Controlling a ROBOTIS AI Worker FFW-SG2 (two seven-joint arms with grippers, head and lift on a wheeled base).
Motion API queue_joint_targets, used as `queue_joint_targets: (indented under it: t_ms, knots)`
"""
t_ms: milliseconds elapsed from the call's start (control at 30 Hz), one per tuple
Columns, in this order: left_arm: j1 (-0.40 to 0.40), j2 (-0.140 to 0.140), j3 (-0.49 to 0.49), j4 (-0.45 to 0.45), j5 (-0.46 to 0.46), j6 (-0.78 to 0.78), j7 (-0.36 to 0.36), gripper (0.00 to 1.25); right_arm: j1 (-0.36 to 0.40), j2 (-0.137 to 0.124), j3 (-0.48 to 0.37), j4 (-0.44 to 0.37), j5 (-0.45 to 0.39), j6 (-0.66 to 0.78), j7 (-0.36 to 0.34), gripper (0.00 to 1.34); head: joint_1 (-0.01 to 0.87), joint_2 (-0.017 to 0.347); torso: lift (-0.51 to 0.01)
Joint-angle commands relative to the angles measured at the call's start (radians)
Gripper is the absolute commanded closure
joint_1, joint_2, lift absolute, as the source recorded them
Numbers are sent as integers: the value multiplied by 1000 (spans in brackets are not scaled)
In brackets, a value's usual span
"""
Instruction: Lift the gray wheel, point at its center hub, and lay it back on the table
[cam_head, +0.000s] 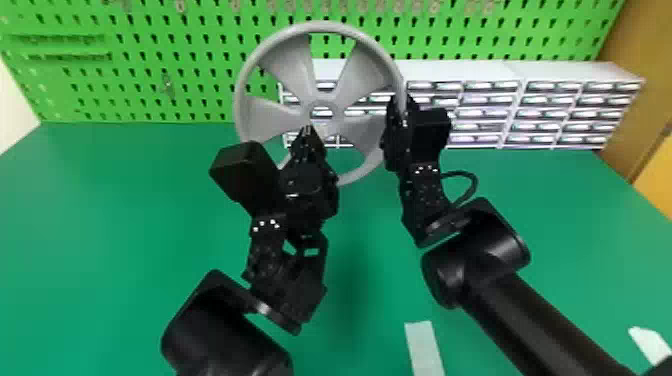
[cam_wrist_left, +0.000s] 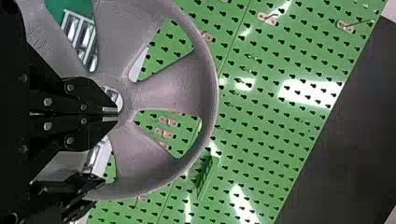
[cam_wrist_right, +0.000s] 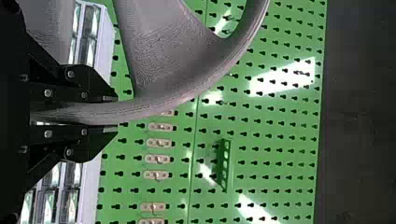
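Note:
Held upright above the table, the gray wheel (cam_head: 295, 60) has its right rim between the fingers of my right gripper (cam_head: 400, 115). In the right wrist view that gripper (cam_wrist_right: 109, 114) is shut on the rim of the wheel (cam_wrist_right: 163, 91). My left gripper (cam_head: 307, 131) is in front of the wheel, its tips just below the center hub (cam_head: 322, 107). The left wrist view shows the left gripper (cam_wrist_left: 112, 114) with fingers together, tips over the edge of the hub (cam_wrist_left: 127, 100); whether they touch it I cannot tell.
Behind the wheel stand white drawer units (cam_head: 515, 105) at the back of the green table (cam_head: 125, 225), against a green pegboard (cam_head: 175, 30). A white strip (cam_head: 423, 347) lies near the table's front, with another white piece (cam_head: 650, 345) at the right.

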Motion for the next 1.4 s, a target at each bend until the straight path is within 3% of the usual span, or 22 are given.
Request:
queue_joint_targets:
  t_ms: [0, 633, 1367]
  knots:
    - [8, 7, -7, -29, 10, 4, 0, 1184, -4, 0, -1, 2, 0, 0, 0, 1271, 692, 48, -96]
    - [56, 15, 28, -121, -24, 33, 35, 1179, -2, -1, -21, 4, 2, 8, 0, 1271, 692, 48, -96]
    - [148, 1, 263, -213, -144, 87, 35, 1154, 1, -15, -33, -13, -18, 66, 2, 1271, 692, 48, -96]
